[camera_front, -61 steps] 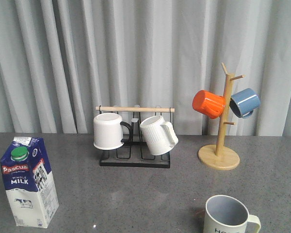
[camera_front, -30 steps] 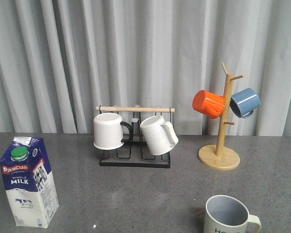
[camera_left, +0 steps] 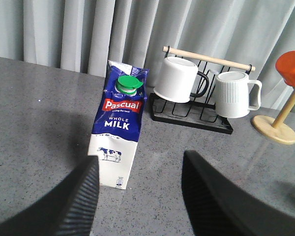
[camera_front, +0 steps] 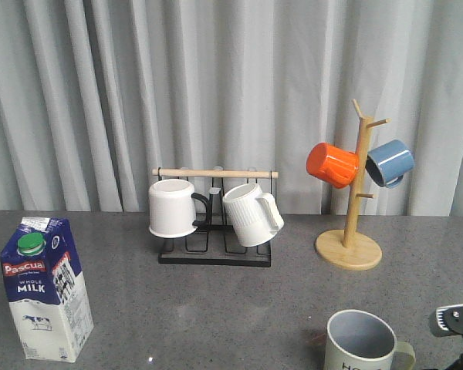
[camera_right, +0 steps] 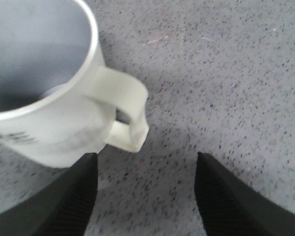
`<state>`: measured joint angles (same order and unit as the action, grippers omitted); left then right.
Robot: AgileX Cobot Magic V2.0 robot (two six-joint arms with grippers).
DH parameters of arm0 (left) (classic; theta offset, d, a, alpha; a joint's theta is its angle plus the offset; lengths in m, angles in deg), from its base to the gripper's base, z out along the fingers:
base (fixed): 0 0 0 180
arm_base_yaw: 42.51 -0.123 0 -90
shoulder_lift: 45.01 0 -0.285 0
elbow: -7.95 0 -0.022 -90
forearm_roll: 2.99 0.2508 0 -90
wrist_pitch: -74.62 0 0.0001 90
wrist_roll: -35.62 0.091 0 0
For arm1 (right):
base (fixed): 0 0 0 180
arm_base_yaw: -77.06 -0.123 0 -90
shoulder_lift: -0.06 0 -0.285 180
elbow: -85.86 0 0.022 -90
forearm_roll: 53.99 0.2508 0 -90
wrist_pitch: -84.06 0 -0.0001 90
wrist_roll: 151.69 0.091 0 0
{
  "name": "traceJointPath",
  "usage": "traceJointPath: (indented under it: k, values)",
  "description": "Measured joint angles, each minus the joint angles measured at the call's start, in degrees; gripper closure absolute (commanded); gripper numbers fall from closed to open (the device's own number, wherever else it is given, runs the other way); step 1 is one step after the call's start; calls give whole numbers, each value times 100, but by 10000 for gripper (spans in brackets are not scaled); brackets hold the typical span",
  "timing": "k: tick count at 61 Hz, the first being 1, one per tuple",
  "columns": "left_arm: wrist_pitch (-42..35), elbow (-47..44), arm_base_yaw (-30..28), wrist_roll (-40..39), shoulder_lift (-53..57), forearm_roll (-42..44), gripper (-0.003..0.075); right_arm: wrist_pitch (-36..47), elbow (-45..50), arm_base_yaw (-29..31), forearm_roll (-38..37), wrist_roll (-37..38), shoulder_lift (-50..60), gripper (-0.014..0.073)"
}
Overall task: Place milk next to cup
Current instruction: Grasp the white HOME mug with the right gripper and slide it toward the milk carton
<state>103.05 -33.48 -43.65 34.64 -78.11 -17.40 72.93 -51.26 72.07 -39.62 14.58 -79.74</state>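
I am only at the approach: my left hand hangs spread and empty before the upright milk on the desk, my right hand gapes by the cup, so next I must grasp the cup.

Left gripper fingers spread, empty; right gripper fingers spread, empty.

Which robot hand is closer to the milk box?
The left one. The left gripper is open just in front of the milk, not touching it. The right gripper is far over by the cup, near its handle.
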Motion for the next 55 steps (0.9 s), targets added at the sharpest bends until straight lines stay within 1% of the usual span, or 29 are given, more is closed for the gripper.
traceJointPath:
  k: [8, 14, 17, 20, 25, 31, 38, 44, 48, 55]
  values:
    - [5, 0, 0, 0, 0, 0, 343, 254, -129, 0, 19, -49, -487, 167]
    - [18, 0, 0, 0, 0, 0, 343, 417, -342, 0, 42, -72, -874, 212]
    - [23, 0, 0, 4, 0, 0, 343, 494, -477, 0, 42, -87, -1052, 260]
    - [23, 0, 0, 4, 0, 0, 343, 518, -627, 0, 42, -127, -1229, 326]
    - [23, 0, 0, 4, 0, 0, 343, 536, -787, 0, 42, -239, -1434, 474]
    - [23, 0, 0, 4, 0, 0, 343, 574, -862, 0, 42, -338, -1624, 610]
    - [23, 0, 0, 11, 0, 0, 343, 620, -864, 0, 61, -343, -1667, 603]
    - [23, 0, 0, 11, 0, 0, 343, 620, -883, -130, 61, -387, -1574, 601]
    - [23, 0, 0, 11, 0, 0, 343, 565, -1017, -349, 61, -403, -1472, 600]
    - [23, 0, 0, 11, 0, 0, 343, 493, -1536, -889, 66, -403, -1452, 599]
